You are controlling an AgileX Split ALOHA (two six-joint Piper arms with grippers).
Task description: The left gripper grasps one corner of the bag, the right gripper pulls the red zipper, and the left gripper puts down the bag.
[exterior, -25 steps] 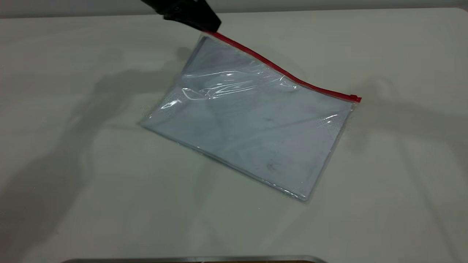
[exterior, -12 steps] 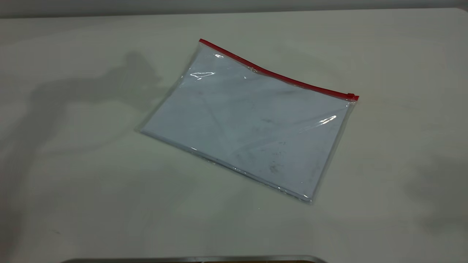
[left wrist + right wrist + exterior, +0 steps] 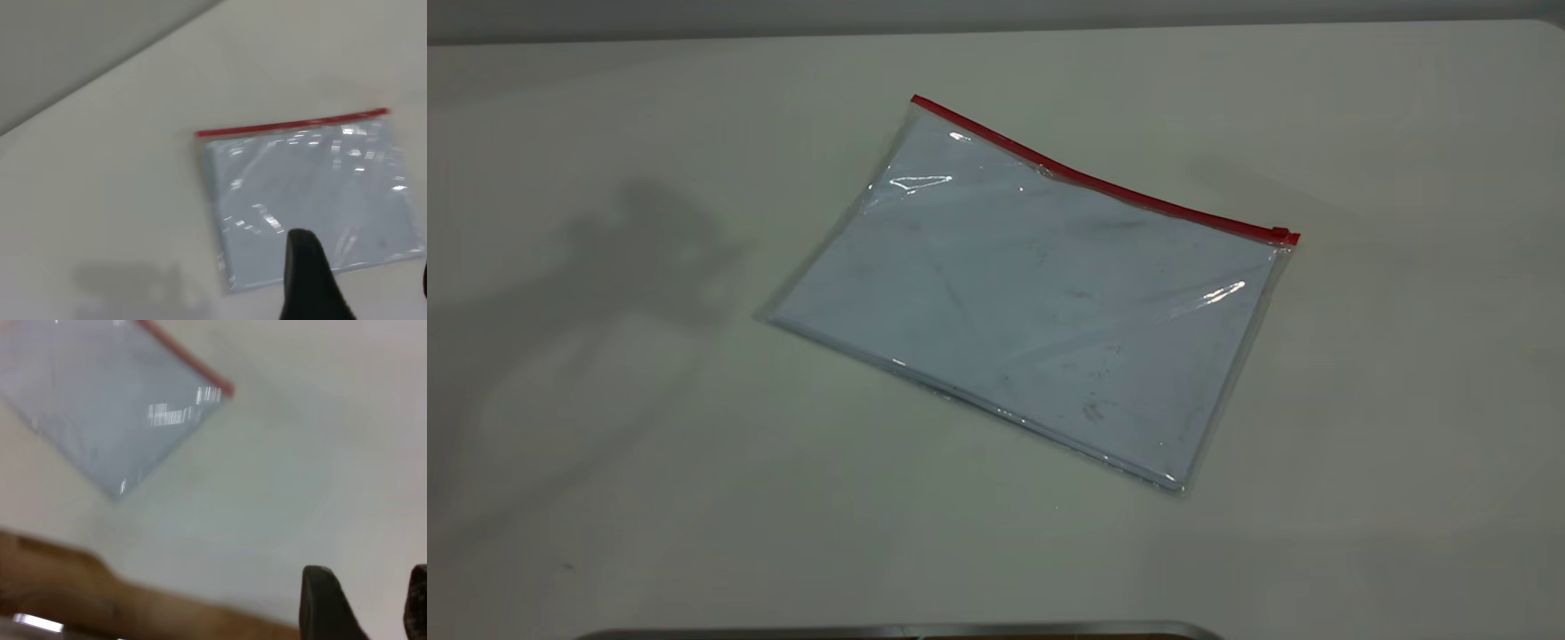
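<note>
The bag, a clear pouch with smudged white sheets inside, lies flat on the table. The red zipper runs along its far edge, with the slider tab at the right end. The corner of the bag at the strip's far-left end lies free. Neither gripper shows in the exterior view. In the left wrist view the left gripper is open and empty, above and off the bag. In the right wrist view the right gripper is open and empty over bare table, far from the bag.
The pale table carries only arm shadows at the left. A metal edge runs along the near border of the exterior view. A brown strip shows past the table edge in the right wrist view.
One second ago the left gripper held the far-left corner lifted. It has let go and left the exterior view; the bag now lies flat. The shadow has drifted left.
</note>
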